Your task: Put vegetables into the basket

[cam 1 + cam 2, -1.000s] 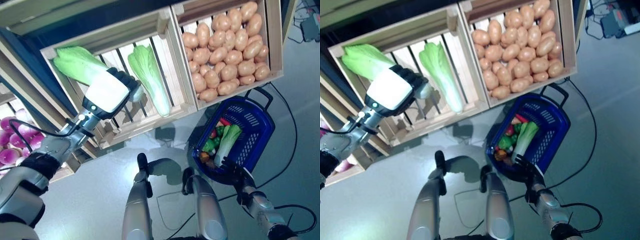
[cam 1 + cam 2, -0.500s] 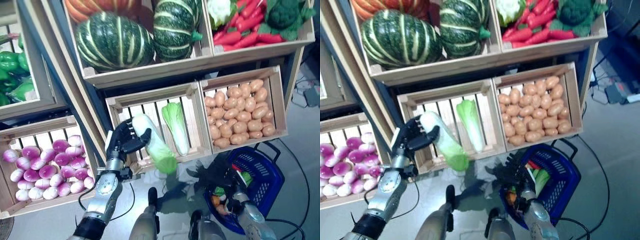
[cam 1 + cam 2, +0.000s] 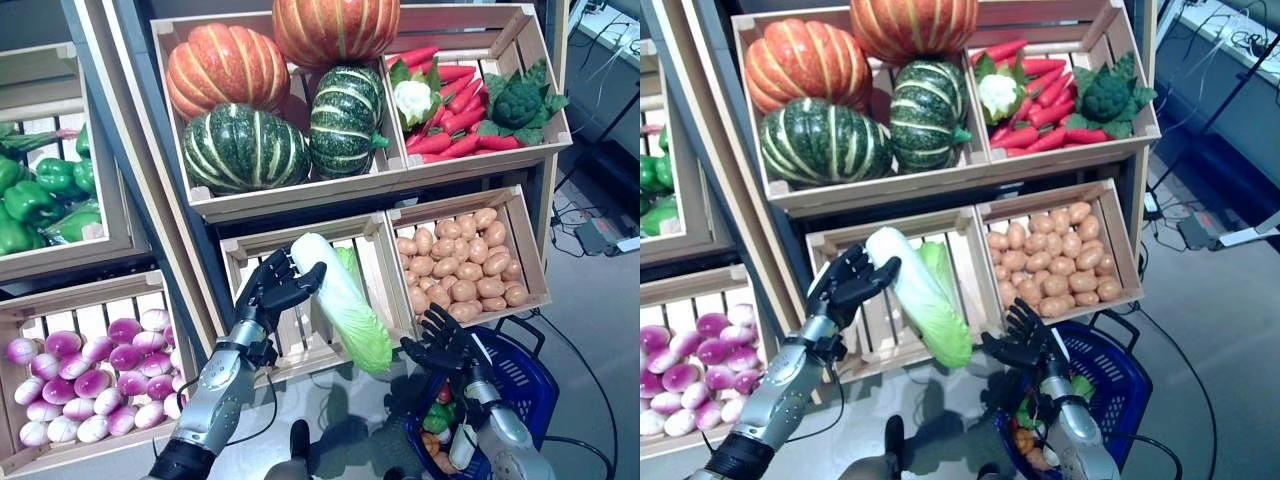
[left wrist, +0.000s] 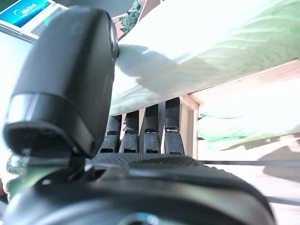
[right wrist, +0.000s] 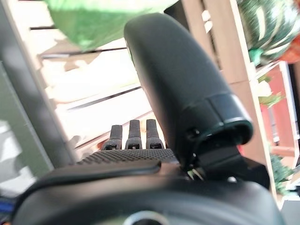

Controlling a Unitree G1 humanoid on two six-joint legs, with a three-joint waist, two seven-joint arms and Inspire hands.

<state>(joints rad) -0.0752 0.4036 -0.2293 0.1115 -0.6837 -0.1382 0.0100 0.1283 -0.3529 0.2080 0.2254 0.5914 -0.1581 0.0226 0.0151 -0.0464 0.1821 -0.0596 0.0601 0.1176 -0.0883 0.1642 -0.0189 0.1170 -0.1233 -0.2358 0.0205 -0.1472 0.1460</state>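
Observation:
My left hand is shut on a long napa cabbage, thumb over its white stalk and fingers beneath it. The cabbage hangs slanted in front of the slatted crate, leafy end down toward the blue basket. A second cabbage lies in that crate behind it. My right hand is open, fingers spread, just above the basket's near rim and close to the cabbage's leafy tip. Several vegetables lie inside the basket.
Wooden shelf crates surround the spot: potatoes right of the cabbage crate, striped and orange pumpkins above, red peppers with cauliflower and broccoli at upper right, purple-white turnips at lower left, green peppers at left.
The camera has tilted up along the shelves. My left hand has lifted the cabbage out of the crate and swung it toward the basket. My right hand has risen with fingers spread.

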